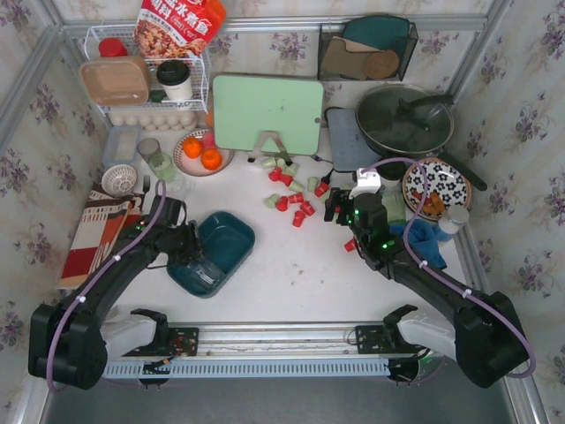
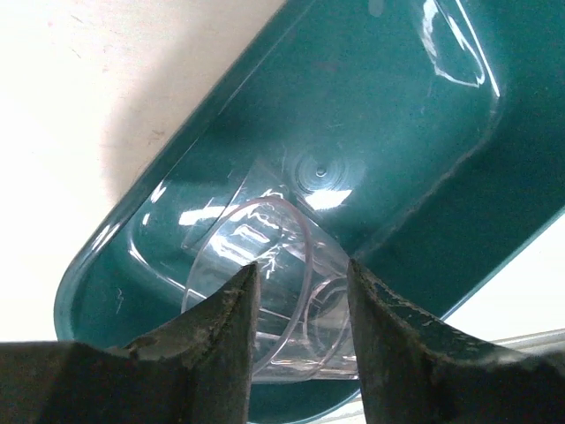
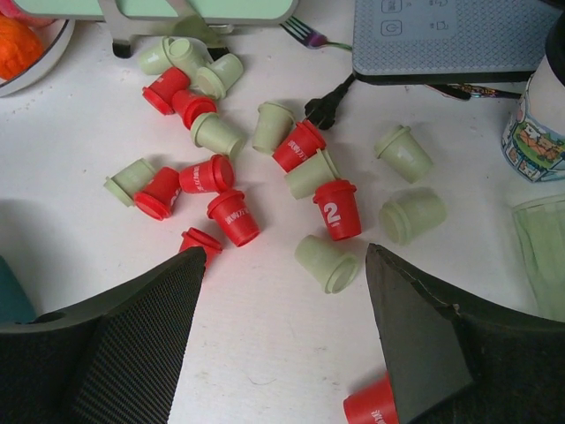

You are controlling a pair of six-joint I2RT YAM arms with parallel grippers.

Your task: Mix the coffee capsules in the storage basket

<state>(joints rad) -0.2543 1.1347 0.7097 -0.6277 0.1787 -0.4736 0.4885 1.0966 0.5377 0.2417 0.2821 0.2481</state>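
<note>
The white tabletop [image 1: 291, 283] carries the storage basket [image 1: 231, 237], which is set on it at a slant. The left arm is bent in over the basket, and the left hand [image 1: 190, 258] is held above the basket's near end. In the wrist view its fingers [image 2: 225, 344] are seen at a middling gap, one on each side of a clear plastic cup [image 2: 265, 256] that lies on its side on the basket's floor. Whether the cup is pressed by them or only flanked cannot be told. The right hand [image 3: 284, 254] is held well to the right of the basket, its fingers spread wide with nothing between them. The coffee capsules [image 3: 335, 209] are scattered on the tabletop to the right of the basket and beyond it, well apart from it. Red and pale green ones are mingled, most tipped on their sides, several touching. One lone red capsule [image 3: 366, 411] is seen away from the cluster, just beside the right hand.
</note>
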